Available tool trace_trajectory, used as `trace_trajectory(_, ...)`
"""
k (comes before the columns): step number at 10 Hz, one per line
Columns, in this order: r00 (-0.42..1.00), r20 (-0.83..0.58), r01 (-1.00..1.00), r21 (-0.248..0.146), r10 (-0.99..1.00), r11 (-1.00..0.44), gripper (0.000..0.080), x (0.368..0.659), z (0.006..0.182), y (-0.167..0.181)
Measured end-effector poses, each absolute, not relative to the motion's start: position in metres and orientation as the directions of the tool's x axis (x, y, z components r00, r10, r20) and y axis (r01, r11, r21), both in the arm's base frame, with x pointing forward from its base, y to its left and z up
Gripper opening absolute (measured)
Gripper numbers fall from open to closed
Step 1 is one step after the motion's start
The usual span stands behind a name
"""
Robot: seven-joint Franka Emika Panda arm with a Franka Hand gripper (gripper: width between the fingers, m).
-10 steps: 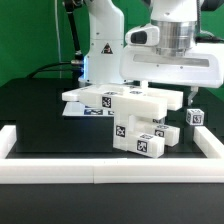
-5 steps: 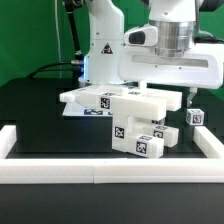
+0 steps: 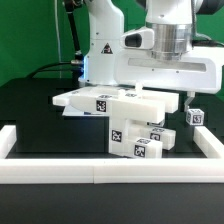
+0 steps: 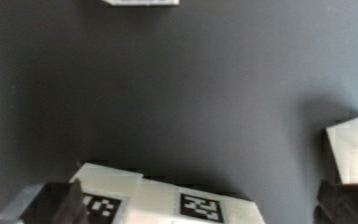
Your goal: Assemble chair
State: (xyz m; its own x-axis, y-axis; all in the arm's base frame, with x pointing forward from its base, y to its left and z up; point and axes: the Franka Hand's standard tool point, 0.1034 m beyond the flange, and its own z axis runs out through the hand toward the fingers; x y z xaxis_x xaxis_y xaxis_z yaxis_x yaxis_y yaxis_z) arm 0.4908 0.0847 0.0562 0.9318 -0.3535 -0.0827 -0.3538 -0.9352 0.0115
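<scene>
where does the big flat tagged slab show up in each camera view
exterior view: the flat slab is mid-picture, part of one joined piece lying on its side.
wrist view: probably the white piece with two tags at the picture's edge, next to one of the tool's dark fingers.
shared landmark: the black table around it, seen in both views.

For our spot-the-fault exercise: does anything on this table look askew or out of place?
Yes. The piece joined from the flat slab and the leg blocks lies on its side, the slab pointing toward the exterior view's left, not square to the front rail. One small cube lies apart.
</scene>
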Motion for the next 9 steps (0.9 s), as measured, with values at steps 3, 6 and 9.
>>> trace_trajectory(3,0.932,-0.076,-0.354,0.013,-0.354,-0.935,0.0649,0.499,0.053,0.084)
trace_trajectory(6,0.933,-0.066,-0.353,0.010,-0.353,-0.936,0.0649,0.508,0.054,0.085)
trace_trajectory(9,0.934,-0.071,-0.350,0.006,-0.349,-0.937,0.0649,0.500,0.058,0.088)
